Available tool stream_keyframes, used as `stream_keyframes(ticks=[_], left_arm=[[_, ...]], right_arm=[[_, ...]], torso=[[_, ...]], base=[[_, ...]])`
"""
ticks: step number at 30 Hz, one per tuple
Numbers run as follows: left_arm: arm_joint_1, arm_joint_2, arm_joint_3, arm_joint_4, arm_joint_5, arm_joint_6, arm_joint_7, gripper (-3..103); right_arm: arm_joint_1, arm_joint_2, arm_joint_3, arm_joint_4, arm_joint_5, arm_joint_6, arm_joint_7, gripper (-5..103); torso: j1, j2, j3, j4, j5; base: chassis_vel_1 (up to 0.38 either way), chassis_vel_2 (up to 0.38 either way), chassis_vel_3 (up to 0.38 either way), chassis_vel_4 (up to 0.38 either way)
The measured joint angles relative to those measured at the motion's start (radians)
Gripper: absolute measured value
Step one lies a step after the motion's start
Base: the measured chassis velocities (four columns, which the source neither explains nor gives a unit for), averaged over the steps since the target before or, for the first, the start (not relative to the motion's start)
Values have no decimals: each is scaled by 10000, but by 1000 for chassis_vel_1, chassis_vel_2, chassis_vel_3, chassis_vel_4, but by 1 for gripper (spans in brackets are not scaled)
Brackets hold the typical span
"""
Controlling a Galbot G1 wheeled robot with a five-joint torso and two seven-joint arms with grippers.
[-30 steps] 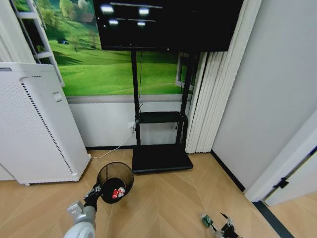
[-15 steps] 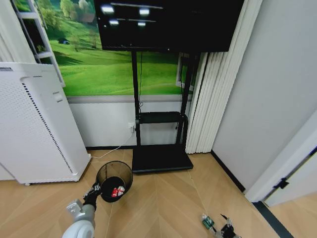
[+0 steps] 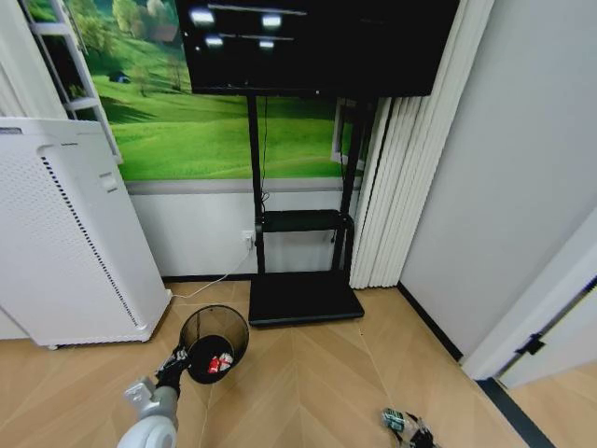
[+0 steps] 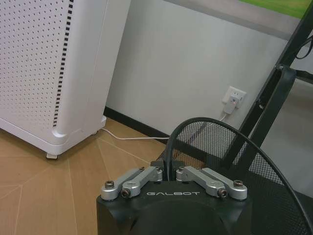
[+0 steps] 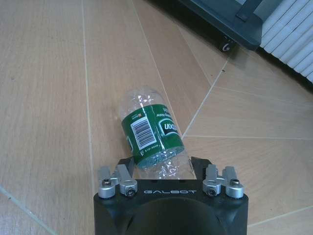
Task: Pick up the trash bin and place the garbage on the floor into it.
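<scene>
The trash bin (image 3: 215,342), a small black wire-mesh basket, hangs tilted just above the floor with my left gripper (image 3: 173,363) shut on its rim. In the left wrist view the rim (image 4: 168,145) runs up between the closed fingers of the left gripper (image 4: 167,172). Red and red-and-white garbage (image 3: 219,363) lies inside the bin. A clear bottle with a green label (image 5: 152,133) lies on its side on the floor. My right gripper (image 5: 163,166) is open, its fingers on either side of the bottle's near end. In the head view the bottle (image 3: 394,420) and the right gripper (image 3: 416,438) sit at the bottom edge.
A tall white appliance (image 3: 65,233) stands on the left. A black TV stand base (image 3: 304,297) lies behind the bin, with a white cable (image 4: 128,138) running to a wall socket (image 4: 234,98). Curtains and a wall close off the right. Wood floor lies open between the bin and the bottle.
My right gripper has sunk toward the bottom edge of the head view, closing in around the bottle. The bin in my left gripper has drifted slightly left.
</scene>
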Motion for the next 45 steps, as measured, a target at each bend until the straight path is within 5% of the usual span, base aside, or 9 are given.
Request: stream_keyframes(ticks=[10, 13, 15, 26, 28, 34, 45], left_arm=[[-53, -87, 109, 143, 100, -43, 28, 6], [-81, -68, 140, 178, 106, -44, 30, 6], [-255, 74, 298, 341, 215, -44, 50, 6], [-1442, 642, 1152, 1144, 539, 6, 14, 6], [-1967, 660, 1461, 1757, 713, -37, 13, 6], [-2542, 372, 1759, 2382, 933, -25, 1, 6], [-2955, -698, 2422, 3549, 2055, -196, 156, 6]], right_arm=[[140, -369, -13, 526, 766, 111, -53, 30], [249, -432, -24, 644, 993, 164, -33, 27], [657, -602, -116, 1199, 1824, 248, 93, 20], [1637, -1071, -365, 4062, 4293, -698, 233, 19], [1300, -1222, -326, 5689, 4861, -999, 218, 19], [734, -1302, -609, 8559, 5234, -1603, 274, 19], [869, -889, -2040, 10302, 5139, -1796, 491, 19]], torso=[[-1, 0, -1, 0, -3], [-1, 0, -1, -2, 0], [-1, 0, -1, 1, -3], [-1, 1, 0, 0, -4], [-1, 1, 0, 1, -4], [-2, 2, 0, 1, -4], [-2, 3, -1, 1, -3]], base=[[0, 0, 0, 0], [0, 0, 0, 0], [0, 0, 0, 0], [0, 0, 0, 0], [0, 0, 0, 0], [0, 0, 0, 0], [0, 0, 0, 0]])
